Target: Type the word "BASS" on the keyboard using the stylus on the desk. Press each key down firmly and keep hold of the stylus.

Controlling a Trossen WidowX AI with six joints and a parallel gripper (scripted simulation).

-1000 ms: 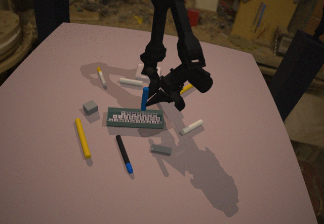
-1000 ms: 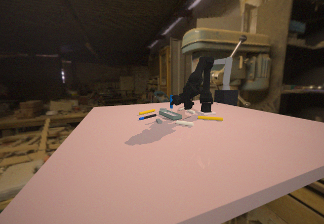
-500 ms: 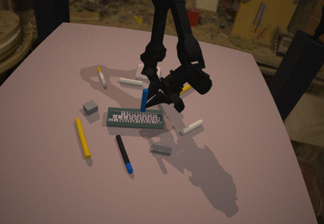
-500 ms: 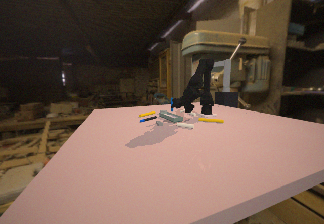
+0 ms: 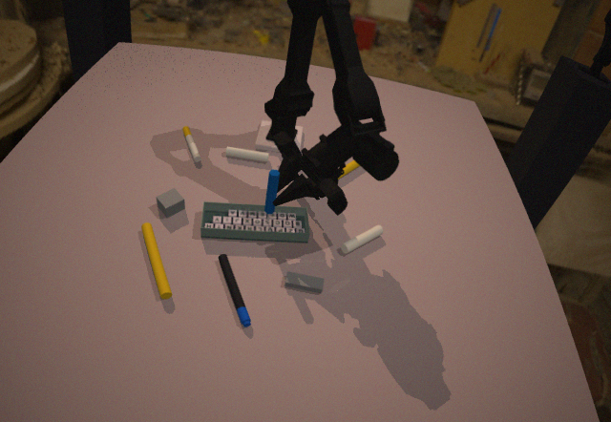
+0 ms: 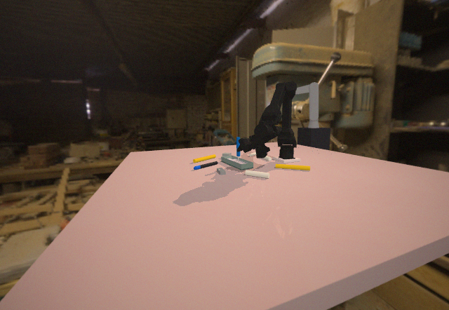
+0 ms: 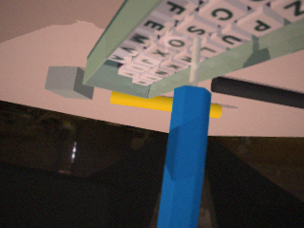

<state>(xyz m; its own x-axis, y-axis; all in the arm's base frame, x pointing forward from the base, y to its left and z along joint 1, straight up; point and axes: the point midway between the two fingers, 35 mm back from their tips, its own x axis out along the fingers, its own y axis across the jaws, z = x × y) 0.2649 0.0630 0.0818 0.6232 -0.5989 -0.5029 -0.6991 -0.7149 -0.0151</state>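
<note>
The blue stylus (image 5: 271, 188) (image 6: 238, 153) (image 7: 187, 123) stands nearly upright with its thin white tip down. My gripper (image 5: 274, 201) (image 6: 239, 146) is shut on it. The green keyboard (image 5: 256, 236) (image 6: 233, 164) (image 7: 111, 43) lies below, with white lettered keys inside a raised rim. In the wrist view the tip shows over the keys, beside the key lettered S (image 7: 196, 30). Whether the tip touches or presses a key cannot be told. In the top view the stylus covers part of the back key row.
A black pen with a blue end (image 5: 231, 282) (image 6: 208, 165), a yellow pen (image 5: 156, 260) (image 7: 142, 100), a grey cube (image 5: 170, 201) (image 7: 68, 82), a flat grey block (image 5: 304, 282) and a white pen (image 5: 362, 239) lie around the keyboard. Several more pens lie nearer the arm's base.
</note>
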